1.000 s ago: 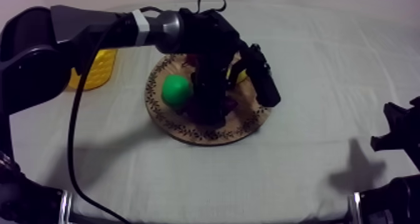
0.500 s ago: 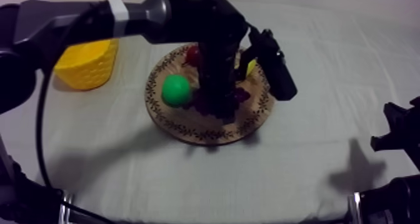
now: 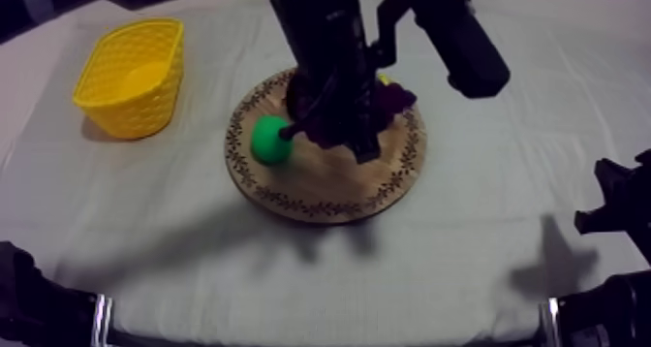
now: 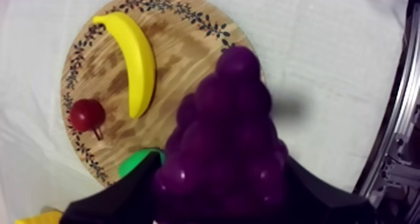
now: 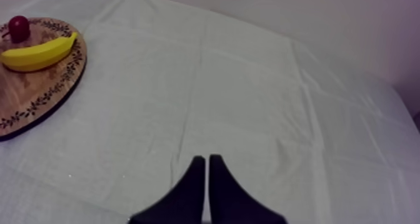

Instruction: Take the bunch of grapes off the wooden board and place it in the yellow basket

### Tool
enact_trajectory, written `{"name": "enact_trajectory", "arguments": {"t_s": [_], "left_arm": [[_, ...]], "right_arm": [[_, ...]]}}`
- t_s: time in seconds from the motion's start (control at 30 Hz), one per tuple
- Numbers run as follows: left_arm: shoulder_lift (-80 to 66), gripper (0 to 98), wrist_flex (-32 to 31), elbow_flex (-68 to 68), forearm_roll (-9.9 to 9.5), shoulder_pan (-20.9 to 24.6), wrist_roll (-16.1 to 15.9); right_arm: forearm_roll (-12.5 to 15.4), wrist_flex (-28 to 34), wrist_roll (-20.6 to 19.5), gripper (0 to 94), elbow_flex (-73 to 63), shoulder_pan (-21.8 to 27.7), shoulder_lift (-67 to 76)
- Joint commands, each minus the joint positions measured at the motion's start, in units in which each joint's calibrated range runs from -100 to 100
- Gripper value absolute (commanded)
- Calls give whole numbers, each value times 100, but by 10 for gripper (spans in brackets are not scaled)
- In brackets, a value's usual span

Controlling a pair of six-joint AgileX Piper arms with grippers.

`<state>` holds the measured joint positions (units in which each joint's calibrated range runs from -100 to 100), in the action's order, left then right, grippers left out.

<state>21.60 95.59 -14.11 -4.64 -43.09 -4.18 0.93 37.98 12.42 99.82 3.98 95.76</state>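
My left gripper (image 3: 336,128) hangs over the round wooden board (image 3: 325,204), shut on the purple bunch of grapes (image 3: 391,100). Seen from the left wrist, the grapes (image 4: 231,139) sit between my two black fingers (image 4: 125,198), lifted clear above the board (image 4: 187,48). The yellow basket (image 3: 131,75) stands at the table's far left, apart from the arm. My right gripper (image 5: 206,189) rests shut on nothing over bare cloth, low at the right side (image 3: 620,210).
Still on the board lie a banana (image 4: 134,61), a small red fruit (image 4: 86,114) and a green fruit (image 3: 271,140). The right wrist view has the banana (image 5: 37,54) and red fruit (image 5: 19,27) at the board's edge (image 5: 44,98).
My left arm has risen from the board with the grapes in its gripper. The basket, partly hidden behind the arm before, now stands in full sight. The right arm has not moved.
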Motion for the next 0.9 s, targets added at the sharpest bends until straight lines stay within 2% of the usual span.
{"name": "enact_trajectory", "arguments": {"t_s": [0.0,0.27,0.63,0.87], "left_arm": [[-71,473,4,30,-3,19,17],[-230,463,15,95,-14,387,61],[-284,470,23,215,-22,1336,-66],[-302,468,119,9,-100,1884,-154]], "right_arm": [[2,0,1,3,-4,1,0],[2,0,1,3,-4,1,0],[2,0,1,3,-4,1,0],[2,0,1,3,-4,1,0]]}}
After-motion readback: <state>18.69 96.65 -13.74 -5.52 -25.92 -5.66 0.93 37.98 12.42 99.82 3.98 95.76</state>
